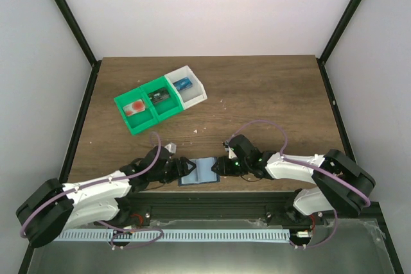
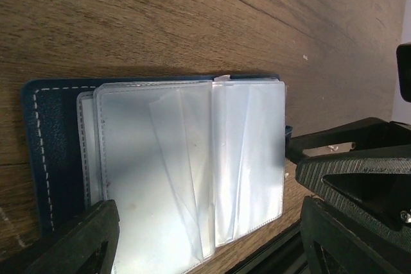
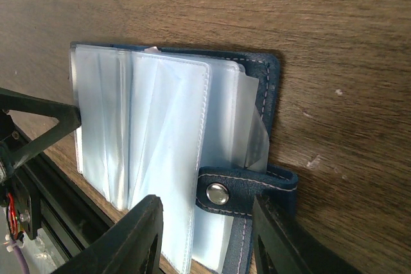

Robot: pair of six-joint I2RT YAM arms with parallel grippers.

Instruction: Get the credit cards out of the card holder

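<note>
Two hands: left hand [image 2: 199,190] open wide around holder [image 1: 199,171]; right hand [image 3: 207,206] straddles tab [image 3: 257,187], grip unclear, likely pinning sleeves [image 2: 186,158] flat.

A dark brown wood-grain bench [image 1: 276,88] carried a slanted row of three open plastic bins on its far left part. Two green plastic bins [image 1: 142,124] sat side by side, with a white plastic bin [image 1: 194,101] touching their right end. The left green bin held a small red and white object [image 1: 135,108]. The middle one held a dark object [image 1: 158,97], and the white one something blue [image 1: 183,84], perhaps a card, too small to tell. A few pale specks [image 1: 223,101] lay on the wood. White walls [image 1: 212,4] and black corner posts [image 1: 67,14] enclosed the bench.
</note>
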